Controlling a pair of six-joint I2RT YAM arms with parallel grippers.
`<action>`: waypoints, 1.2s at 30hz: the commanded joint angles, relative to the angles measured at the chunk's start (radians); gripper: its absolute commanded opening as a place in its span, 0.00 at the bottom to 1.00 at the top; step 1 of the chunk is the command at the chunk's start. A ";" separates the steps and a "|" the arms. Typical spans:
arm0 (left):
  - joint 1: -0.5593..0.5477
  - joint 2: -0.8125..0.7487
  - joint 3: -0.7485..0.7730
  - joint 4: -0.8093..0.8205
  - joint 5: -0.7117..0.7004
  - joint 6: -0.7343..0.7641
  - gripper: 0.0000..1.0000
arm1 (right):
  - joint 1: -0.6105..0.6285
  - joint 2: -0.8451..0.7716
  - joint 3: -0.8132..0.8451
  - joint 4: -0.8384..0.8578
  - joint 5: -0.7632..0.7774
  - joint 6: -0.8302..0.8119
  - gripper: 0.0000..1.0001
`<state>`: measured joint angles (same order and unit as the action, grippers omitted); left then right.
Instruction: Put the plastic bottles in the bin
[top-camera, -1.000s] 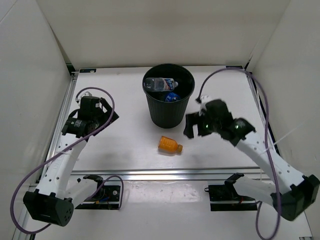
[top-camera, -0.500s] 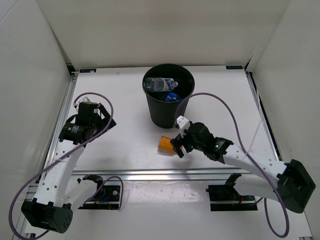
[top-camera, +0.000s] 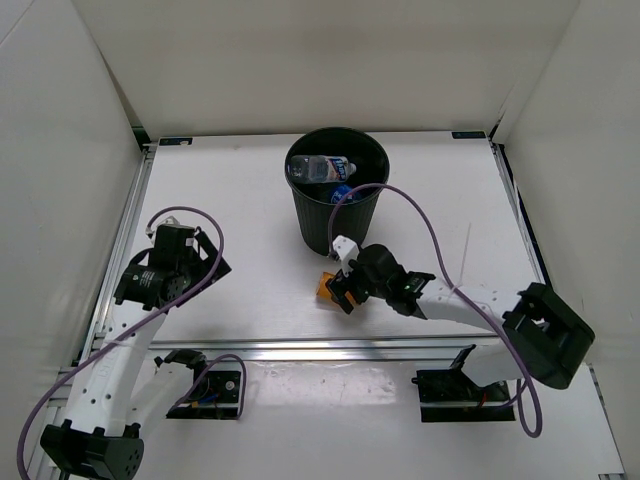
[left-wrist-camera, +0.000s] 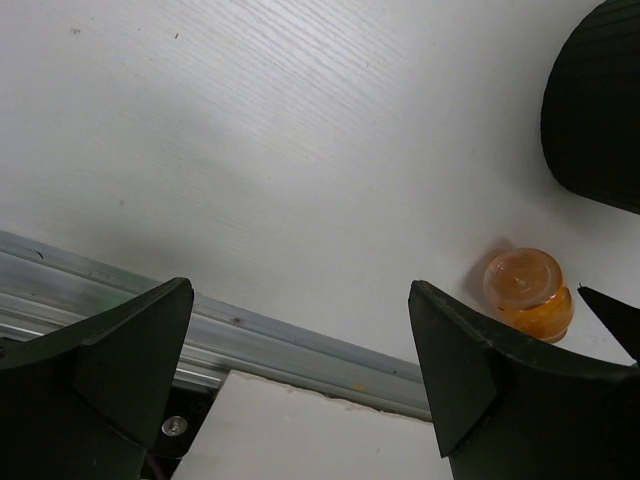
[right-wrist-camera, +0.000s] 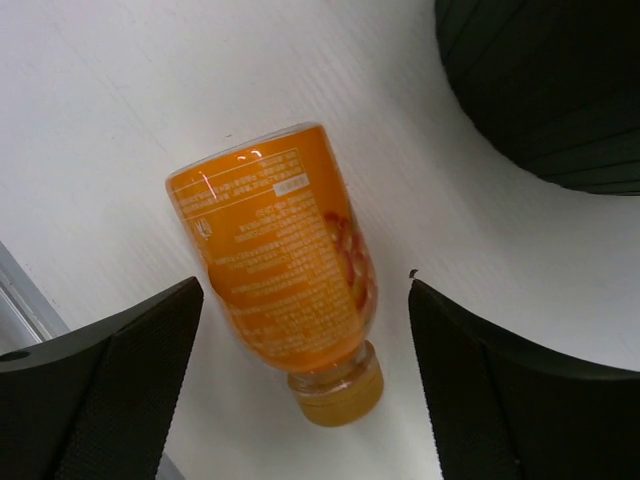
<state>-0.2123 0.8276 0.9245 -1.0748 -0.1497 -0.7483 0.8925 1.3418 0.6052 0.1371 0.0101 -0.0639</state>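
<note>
Right pincer (right-wrist-camera: 305, 290) spread astride squat orange bottle (right-wrist-camera: 275, 255), lying flat, capped

Orange bottle (right-wrist-camera: 280, 270), frame centre: glossy translucent plastic, smooth, with printed label. Bin (right-wrist-camera: 560, 90), upper right: black plastic, ribbed wall, dull sheen. Table (left-wrist-camera: 250, 150): white, matt, faint wood-like grain. Rail (left-wrist-camera: 230, 335), lower left: brushed bare metal. Right gripper (right-wrist-camera: 305, 290) fingers (right-wrist-camera: 100, 400): matt black, finely pebbled.

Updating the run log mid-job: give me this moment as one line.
phase: pre-grasp | right gripper: open over orange bottle lying on table by bin | left gripper: open, empty | bin: labelled bottle visible inside
</note>
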 joint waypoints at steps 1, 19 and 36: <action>-0.004 -0.015 0.010 -0.046 -0.007 -0.005 1.00 | 0.005 0.034 0.034 0.094 -0.056 -0.007 0.85; -0.004 -0.014 0.002 -0.037 -0.063 0.004 1.00 | 0.081 -0.045 0.224 -0.288 -0.037 0.157 0.03; -0.004 0.024 0.011 0.027 -0.054 0.044 1.00 | -0.122 0.312 1.387 -0.781 0.228 0.125 0.07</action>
<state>-0.2123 0.8429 0.9245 -1.0702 -0.1986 -0.7292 0.8337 1.5021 1.8465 -0.4828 0.2150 0.0662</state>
